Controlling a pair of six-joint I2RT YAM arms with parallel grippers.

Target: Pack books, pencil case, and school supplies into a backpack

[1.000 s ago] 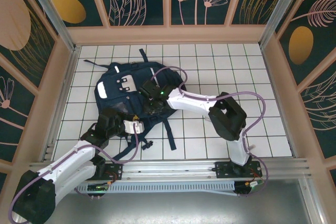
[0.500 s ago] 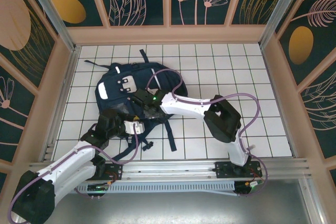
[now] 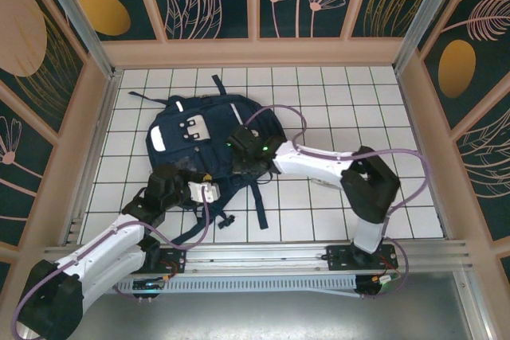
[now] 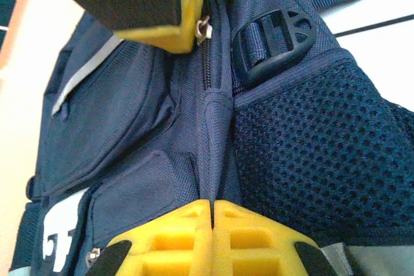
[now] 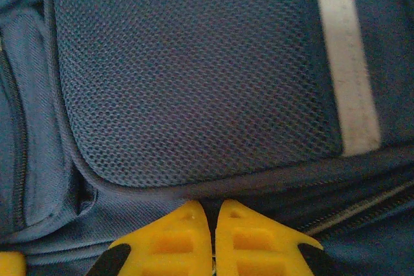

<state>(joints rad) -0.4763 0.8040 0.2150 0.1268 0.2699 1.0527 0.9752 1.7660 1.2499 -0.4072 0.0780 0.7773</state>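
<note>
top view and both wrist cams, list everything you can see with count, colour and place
backpack: one, navy with white patches, left-centre of table
table: one, white tiles, under backpack
walls: three, teal with gold prints, around table
buckle: one, black, on backpack
mesh pocket: one, navy, below buckle
zip pull: one, silver, left of buckle
stripe: one, pale grey, beside mesh on backpack
left gripper: one, yellow, shut, at backpack seam
right gripper: one, yellow, shut, at backpack edge
</note>
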